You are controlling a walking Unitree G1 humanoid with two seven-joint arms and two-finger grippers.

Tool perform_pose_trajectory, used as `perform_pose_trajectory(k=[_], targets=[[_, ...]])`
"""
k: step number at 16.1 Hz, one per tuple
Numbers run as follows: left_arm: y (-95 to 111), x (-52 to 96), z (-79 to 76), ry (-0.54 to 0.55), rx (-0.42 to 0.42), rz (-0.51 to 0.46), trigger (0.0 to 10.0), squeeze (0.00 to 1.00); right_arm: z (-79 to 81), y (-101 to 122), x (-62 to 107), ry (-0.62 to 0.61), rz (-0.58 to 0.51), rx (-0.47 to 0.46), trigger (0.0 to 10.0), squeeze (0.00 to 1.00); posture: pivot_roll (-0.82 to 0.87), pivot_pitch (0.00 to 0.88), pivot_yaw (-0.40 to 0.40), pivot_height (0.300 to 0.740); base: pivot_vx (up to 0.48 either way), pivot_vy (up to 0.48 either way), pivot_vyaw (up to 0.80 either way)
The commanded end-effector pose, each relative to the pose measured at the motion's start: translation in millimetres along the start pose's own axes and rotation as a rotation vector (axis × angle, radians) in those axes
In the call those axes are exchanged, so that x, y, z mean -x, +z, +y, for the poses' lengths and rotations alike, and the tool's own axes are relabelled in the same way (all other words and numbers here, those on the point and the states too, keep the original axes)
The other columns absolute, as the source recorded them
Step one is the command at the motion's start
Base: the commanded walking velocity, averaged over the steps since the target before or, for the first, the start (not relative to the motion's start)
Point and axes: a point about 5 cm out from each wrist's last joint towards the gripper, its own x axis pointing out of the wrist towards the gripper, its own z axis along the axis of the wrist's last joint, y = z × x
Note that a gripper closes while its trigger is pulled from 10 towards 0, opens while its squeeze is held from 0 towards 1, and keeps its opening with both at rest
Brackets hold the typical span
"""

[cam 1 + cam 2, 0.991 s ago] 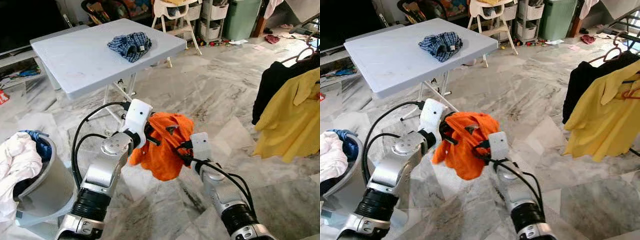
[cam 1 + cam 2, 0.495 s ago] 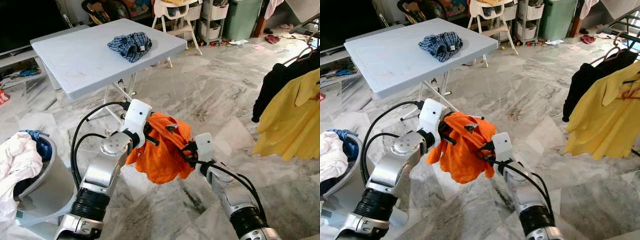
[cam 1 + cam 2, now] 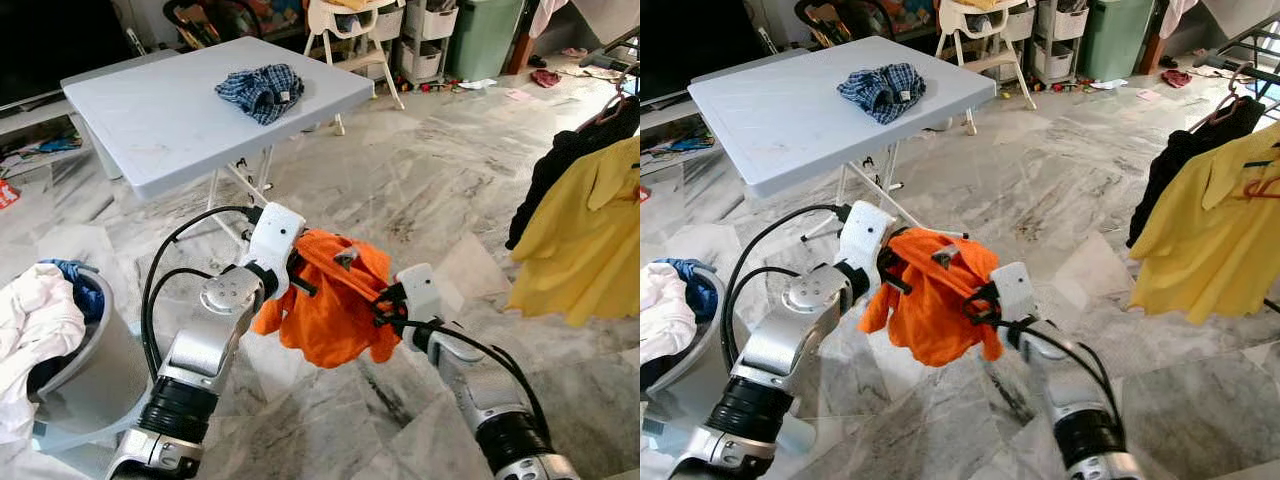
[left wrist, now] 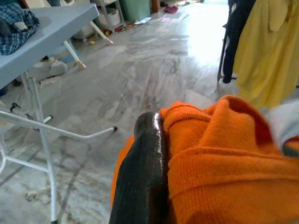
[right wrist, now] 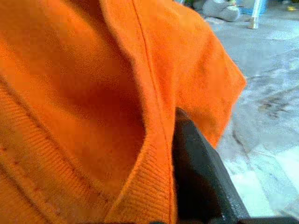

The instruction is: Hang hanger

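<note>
Fingers of left gripper (image 3: 297,277) and right gripper (image 3: 385,303) clamp the orange shirt (image 3: 330,310) between raised arms.

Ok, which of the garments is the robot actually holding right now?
The orange garment, stretched between the left gripper and right gripper. The plaid one lies on the table; the yellow and black ones hang.

Both silver arms raised in front of torso, forearms converging toward centre.

Left arm: elbow bent, forearm angled up and inward, black cables looping from wrist. Left gripper (image 3: 300,268) clamped on orange shirt (image 3: 335,315); one black finger (image 4: 142,177) pressed against fabric fold.

Right arm: forearm extended forward and inward, cables running along it. Right gripper (image 3: 385,300) clamped on shirt's opposite side; black finger (image 5: 198,186) lying against ribbed hem.

Grippers near each other, not touching.
</note>
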Motion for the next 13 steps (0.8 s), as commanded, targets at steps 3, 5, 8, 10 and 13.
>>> perform_pose_trajectory(k=[3,5,8,10,13], targets=[[-3.5,1.2,1.3,0.003,-0.024,0.010,0.0,0.00,0.0,5.4,5.0,0.106,-0.004,0.005,0.5,0.00,-0.05,0.000,0.092,0.740,0.000,0.000,0.00],[-2.7,0.7,0.2,-0.001,-0.024,0.007,0.0,0.00,-1.4,4.2,6.3,0.115,0.004,0.012,0.0,0.00,-0.05,0.000,0.092,0.740,0.000,0.000,0.00],[-9.1,2.0,-3.2,-0.046,-0.078,0.034,0.0,0.00,-1.9,3.1,10.0,0.168,0.024,0.040,0.0,0.00,-0.05,0.000,0.091,0.740,0.000,0.000,0.00],[-15.4,3.8,-6.0,-0.084,-0.144,0.057,0.0,0.00,-2.0,5.0,11.9,0.201,0.028,0.045,0.0,0.00,-0.05,0.000,0.093,0.740,0.000,0.000,0.00],[-42.2,8.3,-17.7,-0.171,-0.282,0.128,0.0,0.00,-2.3,11.0,18.5,0.300,0.042,0.049,0.0,0.00,-0.06,0.000,0.095,0.740,0.000,0.000,0.00]])
